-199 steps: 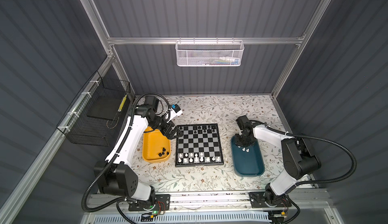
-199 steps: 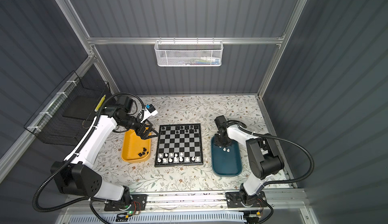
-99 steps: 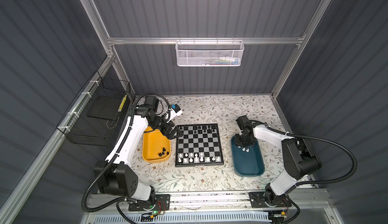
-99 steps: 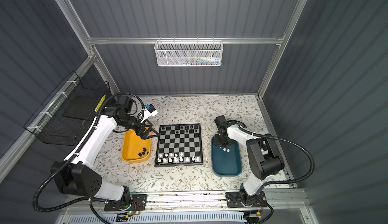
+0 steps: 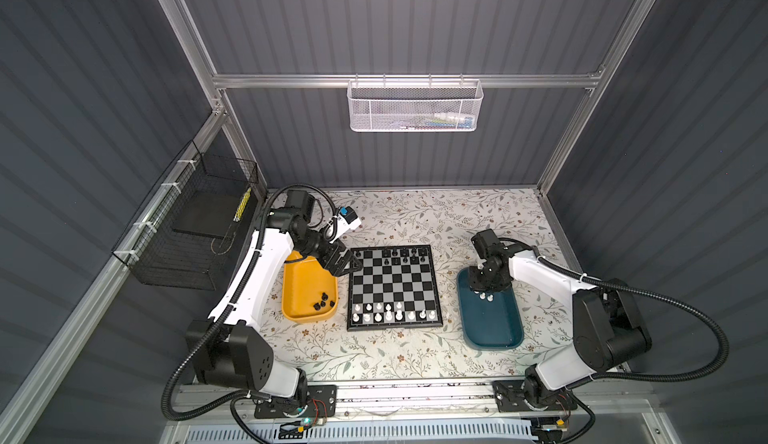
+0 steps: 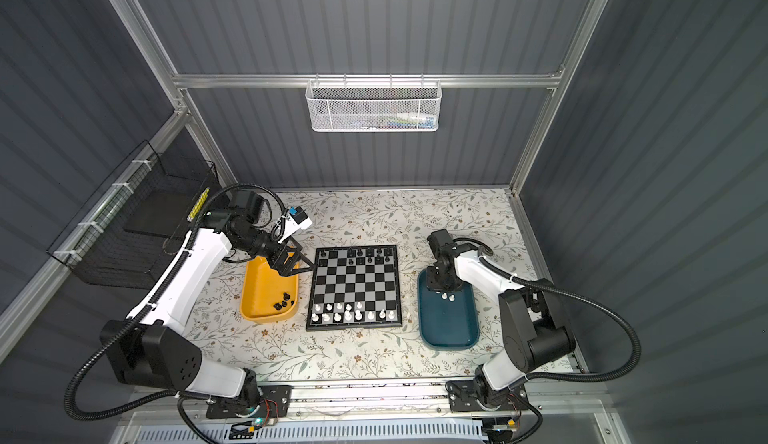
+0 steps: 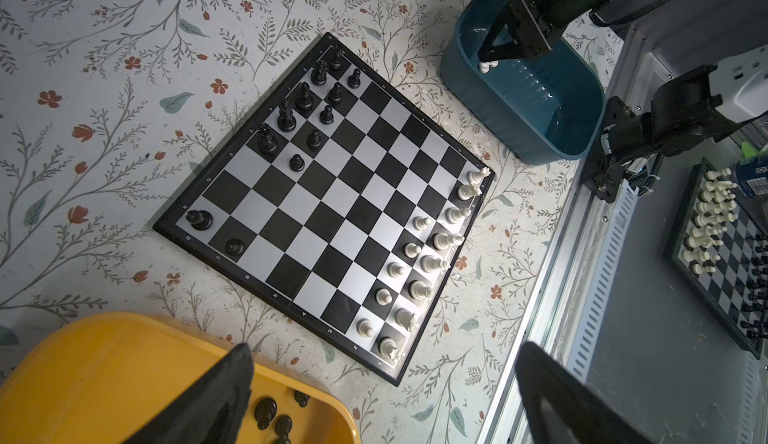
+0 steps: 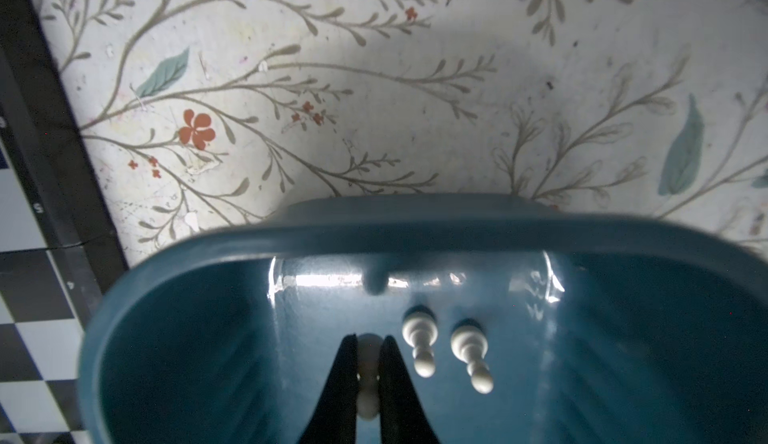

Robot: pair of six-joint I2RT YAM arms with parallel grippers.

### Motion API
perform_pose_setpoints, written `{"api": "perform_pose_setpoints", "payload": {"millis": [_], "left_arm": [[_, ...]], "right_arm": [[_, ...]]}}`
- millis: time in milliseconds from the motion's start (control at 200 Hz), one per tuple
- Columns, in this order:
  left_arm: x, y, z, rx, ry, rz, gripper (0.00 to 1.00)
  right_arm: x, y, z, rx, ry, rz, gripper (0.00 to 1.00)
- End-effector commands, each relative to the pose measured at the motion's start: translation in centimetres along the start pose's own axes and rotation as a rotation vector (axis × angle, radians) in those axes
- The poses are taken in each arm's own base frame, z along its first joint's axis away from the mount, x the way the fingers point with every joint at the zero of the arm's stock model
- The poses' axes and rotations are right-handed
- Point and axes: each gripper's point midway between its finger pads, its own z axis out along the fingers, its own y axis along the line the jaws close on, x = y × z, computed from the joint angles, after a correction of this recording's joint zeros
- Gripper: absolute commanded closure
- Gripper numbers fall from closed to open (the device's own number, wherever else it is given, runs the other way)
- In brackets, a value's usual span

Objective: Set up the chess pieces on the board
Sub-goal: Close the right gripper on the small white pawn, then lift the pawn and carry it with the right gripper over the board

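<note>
The board lies mid-table. Several white chess pieces fill its near rows and several black ones stand at the far side. My left gripper hangs open and empty over the gap between the yellow tray and the board's far left corner. Black pieces lie in that tray. My right gripper is low inside the teal tray, shut on a white pawn. Two more white pawns lie beside it.
A black wire basket hangs on the left wall and a white mesh basket on the back wall. The aluminium rail bounds the table's front edge. Beyond it, the left wrist view shows a second chess set.
</note>
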Motion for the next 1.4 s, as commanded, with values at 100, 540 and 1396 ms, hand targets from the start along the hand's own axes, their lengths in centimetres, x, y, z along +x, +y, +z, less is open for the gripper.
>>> {"api": "perform_pose_setpoints", "payload": {"millis": [100, 540, 1396], "left_arm": [[0.3, -0.5, 0.0, 0.011, 0.011, -0.002, 0.00], [0.3, -0.5, 0.1, 0.016, 0.011, -0.006, 0.00], [0.3, -0.5, 0.1, 0.015, 0.008, -0.003, 0.00]], "right_arm": [[1.2, 0.1, -0.6, 0.017, 0.019, -0.009, 0.87], [1.8, 0.3, -0.7, 0.026, 0.022, -0.023, 0.87], [-0.7, 7.0, -6.5, -0.006, -0.079, -0.168, 0.87]]}}
